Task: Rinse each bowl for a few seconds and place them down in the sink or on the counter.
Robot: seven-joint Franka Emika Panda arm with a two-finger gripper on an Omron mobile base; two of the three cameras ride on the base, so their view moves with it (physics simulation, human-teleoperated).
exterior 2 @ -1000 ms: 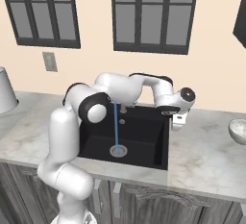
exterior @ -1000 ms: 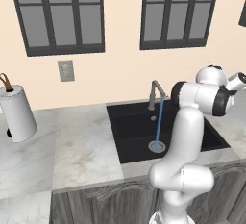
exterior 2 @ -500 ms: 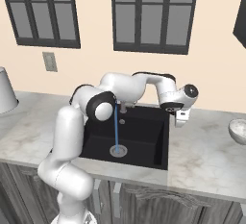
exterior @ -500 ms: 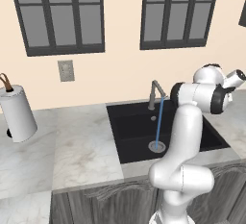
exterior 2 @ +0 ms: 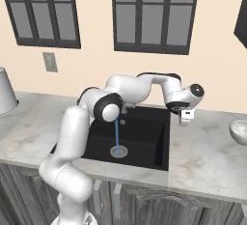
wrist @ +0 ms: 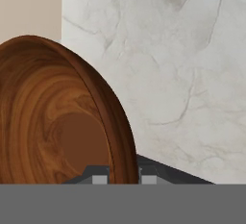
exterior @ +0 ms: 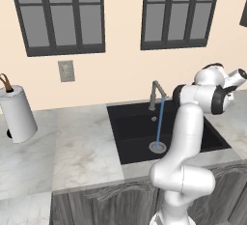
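Observation:
Up close in the hand view stands a reddish-brown wooden bowl [wrist: 57, 122], tilted on edge. My gripper [wrist: 124, 179] is shut on its rim, one finger inside and one outside. Behind it lies the marble counter [wrist: 187, 69]. In the right base view the gripper [exterior 2: 185, 116] hangs just right of the black sink [exterior 2: 149, 137], above the counter [exterior 2: 207, 151]. Water runs from the grey tap [exterior: 155, 93] in a thin blue stream [exterior: 159, 122] down to the drain [exterior: 157, 147]. From the left base view the hand [exterior: 236, 78] is at the far right.
A pale round bowl [exterior 2: 240, 131] rests on the counter at the far right edge. A paper towel roll [exterior: 17, 113] stands at the left end of the counter. The beige wall with dark windows runs behind the sink.
The arm has drifted a little to the right, keeping the bowl away from the water stream and over the counter beside the sink. The grip has stayed the same.

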